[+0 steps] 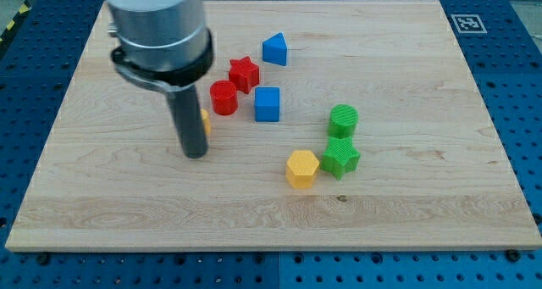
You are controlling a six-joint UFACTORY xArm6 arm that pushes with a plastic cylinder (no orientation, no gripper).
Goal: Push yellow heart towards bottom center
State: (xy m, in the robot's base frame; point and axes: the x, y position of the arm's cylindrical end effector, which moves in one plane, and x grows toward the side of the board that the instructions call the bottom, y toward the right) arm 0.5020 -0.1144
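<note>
Just behind my tip (195, 153), a mostly hidden yellow block (205, 121), perhaps the heart.

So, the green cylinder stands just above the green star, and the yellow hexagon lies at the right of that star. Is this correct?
One detail is wrong. In the camera view, the yellow hexagon lies at the view's left of the green star, not its right. The green cylinder does stand just above that star.

Pale wooden board (406, 204); blue perforated table (517, 86) around it
</note>
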